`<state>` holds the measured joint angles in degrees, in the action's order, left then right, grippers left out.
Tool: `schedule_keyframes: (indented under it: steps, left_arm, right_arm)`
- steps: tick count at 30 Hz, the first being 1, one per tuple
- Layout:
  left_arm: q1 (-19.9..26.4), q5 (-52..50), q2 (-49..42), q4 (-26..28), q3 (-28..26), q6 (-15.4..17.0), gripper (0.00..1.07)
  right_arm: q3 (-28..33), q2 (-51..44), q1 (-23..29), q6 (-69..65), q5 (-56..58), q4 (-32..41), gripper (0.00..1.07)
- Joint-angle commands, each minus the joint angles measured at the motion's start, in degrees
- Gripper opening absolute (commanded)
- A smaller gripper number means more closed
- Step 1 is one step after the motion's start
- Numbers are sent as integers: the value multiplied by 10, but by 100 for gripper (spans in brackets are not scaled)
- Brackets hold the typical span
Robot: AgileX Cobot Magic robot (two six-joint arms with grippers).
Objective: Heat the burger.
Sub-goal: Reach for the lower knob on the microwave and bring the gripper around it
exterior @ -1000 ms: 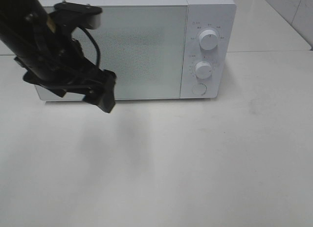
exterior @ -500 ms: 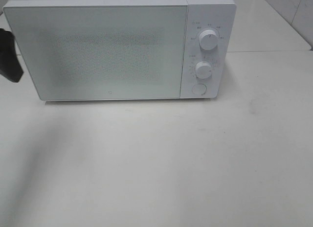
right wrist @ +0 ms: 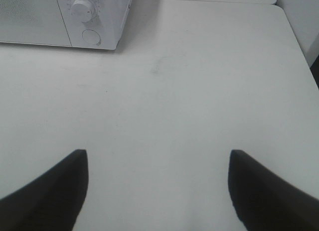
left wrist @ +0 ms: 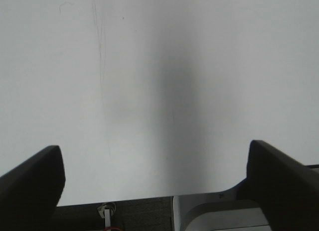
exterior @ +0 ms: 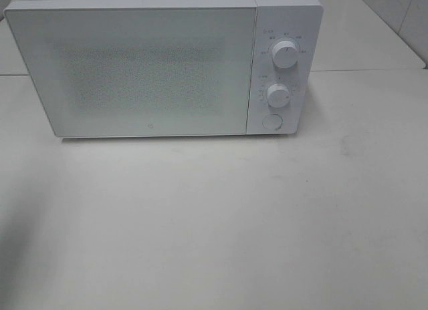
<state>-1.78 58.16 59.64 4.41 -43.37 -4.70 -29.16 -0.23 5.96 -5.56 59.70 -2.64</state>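
High view: microwave [exterior: 154, 69] shut, burger not seen — maybe inside. Left wrist: left gripper [left wrist: 155, 164] wide open, empty. Right wrist: right gripper [right wrist: 157, 166] wide open, empty, well off microwave — next prob. reach its knob [right wrist: 81, 9], turn it

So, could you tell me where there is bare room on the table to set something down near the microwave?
The whole stretch of table in front of the closed microwave is bare, and so is the strip to the right of its dial panel. Only the back is taken, by the microwave itself.
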Motion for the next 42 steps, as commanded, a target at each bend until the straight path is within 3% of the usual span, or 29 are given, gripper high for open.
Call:
schedule_keyframes:
  steps: [1,14,23,33,42]
  left_arm:
    - [2,8,-38,3,30,5,91]
    - [2,9,-234,-1,142,7,91]
    - [2,14,-329,-3,146,7,91]
    - [2,13,-528,12,146,7,91]
    - [2,13,-616,13,146,7,91]
  right_arm:
    - [1,-15,-5,-4,-3,2,75]
    - [1,-15,-5,-4,-3,2,75]
    - [1,-15,-5,-4,-3,2,75]
    - [1,-15,-5,-4,-3,2,75]
    - [1,-15,-5,-4,-3,2,75]
